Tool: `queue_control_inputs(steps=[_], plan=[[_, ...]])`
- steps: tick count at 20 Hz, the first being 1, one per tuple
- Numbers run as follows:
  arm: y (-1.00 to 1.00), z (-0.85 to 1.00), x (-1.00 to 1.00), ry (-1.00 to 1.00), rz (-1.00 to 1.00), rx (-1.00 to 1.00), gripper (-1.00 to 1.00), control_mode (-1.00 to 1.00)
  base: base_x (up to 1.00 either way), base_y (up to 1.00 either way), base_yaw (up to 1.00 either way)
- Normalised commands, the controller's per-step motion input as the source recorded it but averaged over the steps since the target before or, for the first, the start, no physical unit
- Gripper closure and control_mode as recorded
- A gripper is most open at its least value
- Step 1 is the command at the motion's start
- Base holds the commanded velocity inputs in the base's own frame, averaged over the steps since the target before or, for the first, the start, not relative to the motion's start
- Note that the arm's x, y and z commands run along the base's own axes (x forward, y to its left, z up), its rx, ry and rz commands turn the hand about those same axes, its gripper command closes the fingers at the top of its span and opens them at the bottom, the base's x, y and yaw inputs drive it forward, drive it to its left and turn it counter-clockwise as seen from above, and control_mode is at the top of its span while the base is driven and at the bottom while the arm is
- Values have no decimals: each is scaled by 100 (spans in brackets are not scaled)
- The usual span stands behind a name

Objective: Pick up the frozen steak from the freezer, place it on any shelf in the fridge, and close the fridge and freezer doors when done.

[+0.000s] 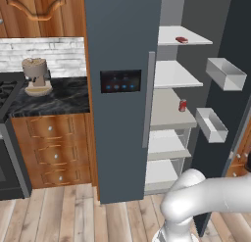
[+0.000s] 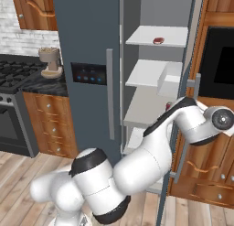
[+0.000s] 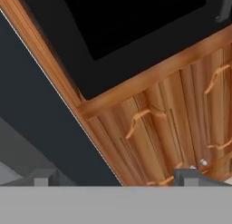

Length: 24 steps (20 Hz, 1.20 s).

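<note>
Here we see our white arm point(image 2: 151, 152) rising from the base, bending at a rounded dark-jointed elbow and reaching up and rightward past the edge of the open fridge door point(image 1: 230, 113), with the wrist point(image 2: 219, 120) level with the middle shelves and turned toward the wooden cabinets point(image 3: 176, 123) at the right. In the hand view the gripper point(image 3: 115, 177) shows two small grey fingertips point(image 3: 43, 178) set far apart with nothing between them, so we read it as spread and empty; it faces glossy orange-brown cabinet fronts with curved trim and small round knobs and a flat black oven panel point(image 3: 122, 23) above them. The frozen steak point(image 1: 182, 39), a small flat dark-red slab, lies on the top pale shelf point(image 1: 169, 36) of the fridge, the open right-hand compartment. Two shelves lower stands an upright red can point(image 1: 182, 105). The freezer door point(image 1: 122, 94) on the left is shut: a smooth slate-grey slab with a vertical grey bar handle point(image 1: 148, 99) and a black panel with blue lights point(image 1: 120, 81). Clear boxy bins point(image 1: 225, 73) hang on the inside of the fridge door. To the left, a dark marbled bench point(image 1: 54, 96) carries a beige stand mixer point(image 1: 37, 77) before a white brick wall, above wooden drawers and a plank floor
</note>
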Motion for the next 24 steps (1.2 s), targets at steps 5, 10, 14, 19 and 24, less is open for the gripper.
queue_control_inputs(steps=[5, 10, 14, 19, 24], plan=[[25, -6, 32, 0, 0, 7, -100, -100, 0, 0, 0], [36, 0, 33, 0, 5, 1, -100, -100, 0, 0, 0], [65, 0, 16, 0, 13, 7, -100, -100, 0, 0, 0], [100, 0, 3, -1, 22, 12, -100, -100, 0, 0, 0], [100, 0, 15, -1, 18, 15, -100, -100, 0, 0, 0]])
